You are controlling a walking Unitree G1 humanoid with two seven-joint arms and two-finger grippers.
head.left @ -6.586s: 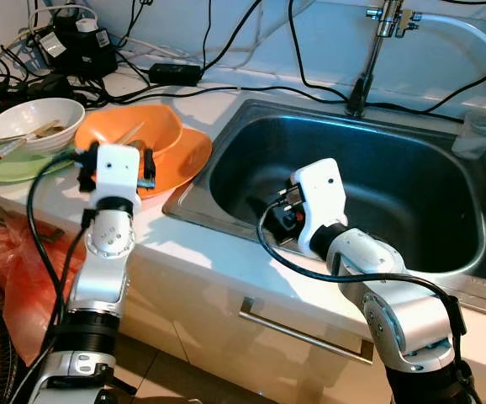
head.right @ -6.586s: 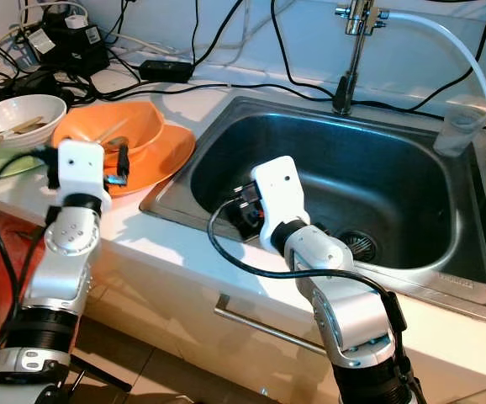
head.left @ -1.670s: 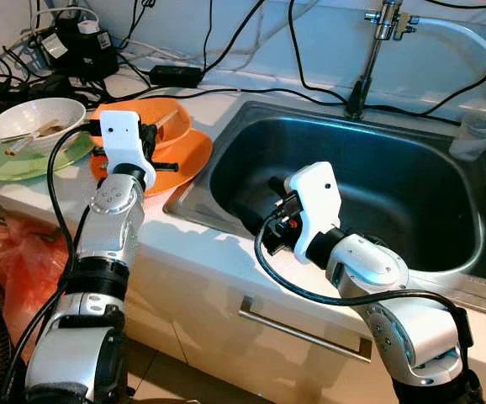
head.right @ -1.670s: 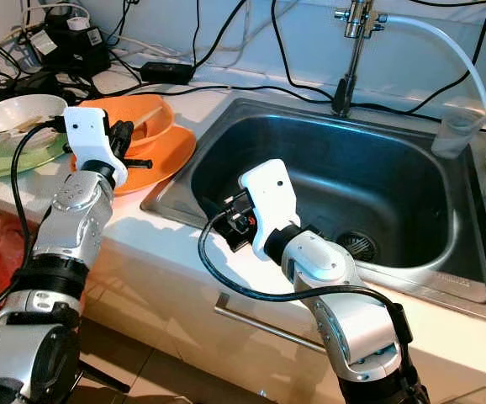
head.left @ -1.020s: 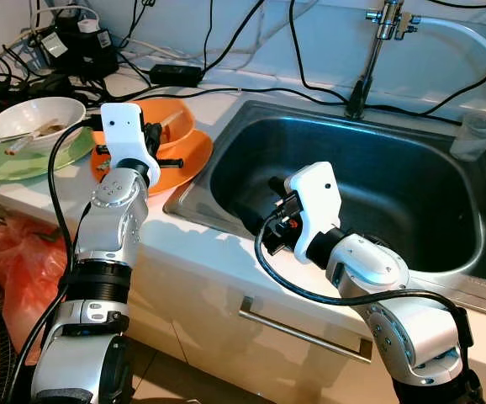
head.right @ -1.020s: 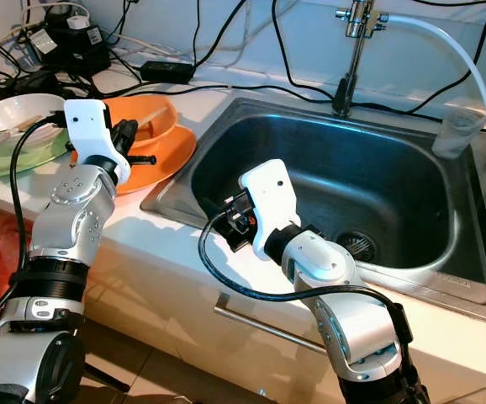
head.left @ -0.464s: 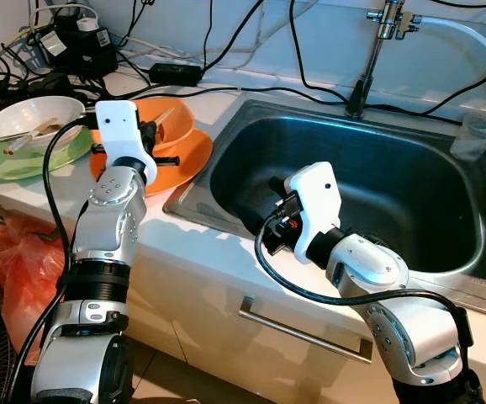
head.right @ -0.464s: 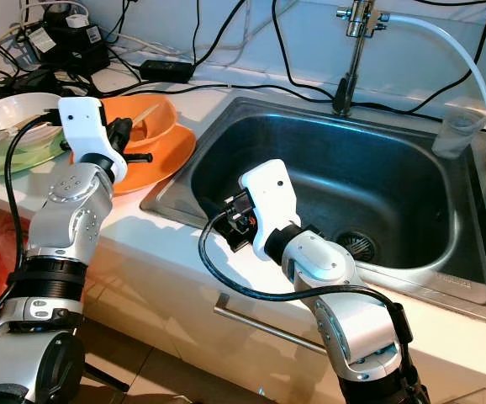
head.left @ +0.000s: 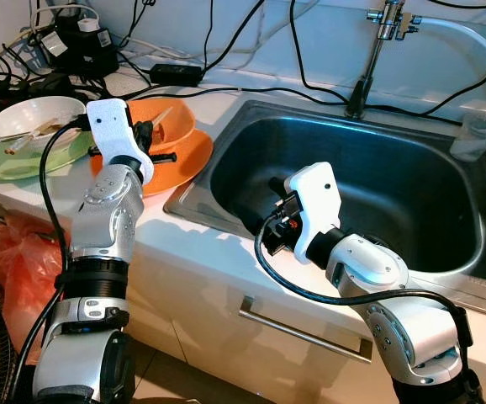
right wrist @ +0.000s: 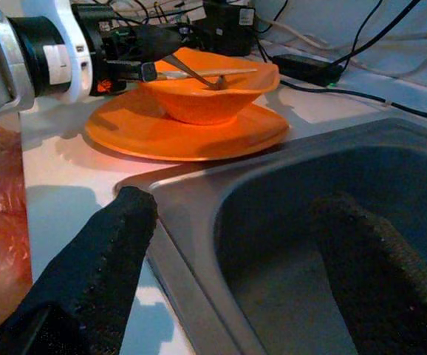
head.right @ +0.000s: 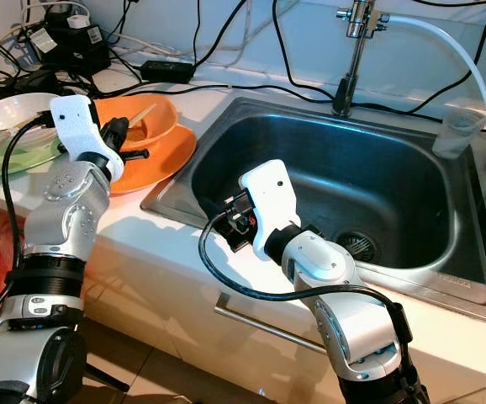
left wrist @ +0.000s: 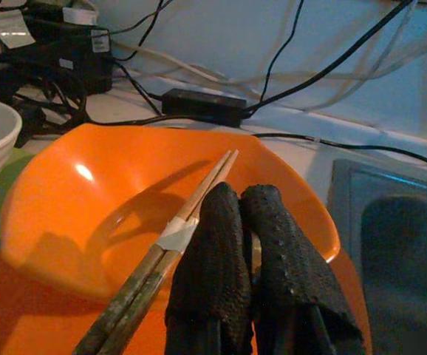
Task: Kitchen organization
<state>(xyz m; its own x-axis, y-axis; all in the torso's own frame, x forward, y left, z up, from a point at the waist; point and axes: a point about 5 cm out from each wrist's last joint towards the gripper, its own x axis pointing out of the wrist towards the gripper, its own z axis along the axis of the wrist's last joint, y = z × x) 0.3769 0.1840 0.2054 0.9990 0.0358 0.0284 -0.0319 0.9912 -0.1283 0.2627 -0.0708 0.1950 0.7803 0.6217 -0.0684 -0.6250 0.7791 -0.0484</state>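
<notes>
Chopsticks (left wrist: 171,235), a taped pair, lie slanted in the orange bowl (left wrist: 88,200), their far ends resting on its back rim. The bowl sits on an orange plate (head.left: 188,156) on the white surface (head.left: 192,244), just left of the steel sink (head.left: 394,189). The left claw (left wrist: 241,222) hangs over the bowl with its two black fingers pressed together, holding a spoon, just beside the chopsticks; whether it touches them cannot be told. In the head views the left arm reaches up from the surface's front edge, its white wrist housing at the plate's near left rim.

The right claw (right wrist: 236,244) is spread wide, one finger over the sink's front-left corner rim and the other over the basin, holding nothing. Its white housing hangs above the sink's near-left corner.

Further left on the surface a white bowl (head.left: 34,114) with utensils in it rests on a green plate (head.left: 24,160). Black cables (head.left: 226,63) and power adapters clutter the back of the surface. A faucet (head.left: 369,50) with a white hose stands behind the sink, and a clear plastic cup (head.left: 477,133) sits at the sink's right rim. An orange plastic bag (head.left: 12,261) hangs below the surface's front edge at the left.
</notes>
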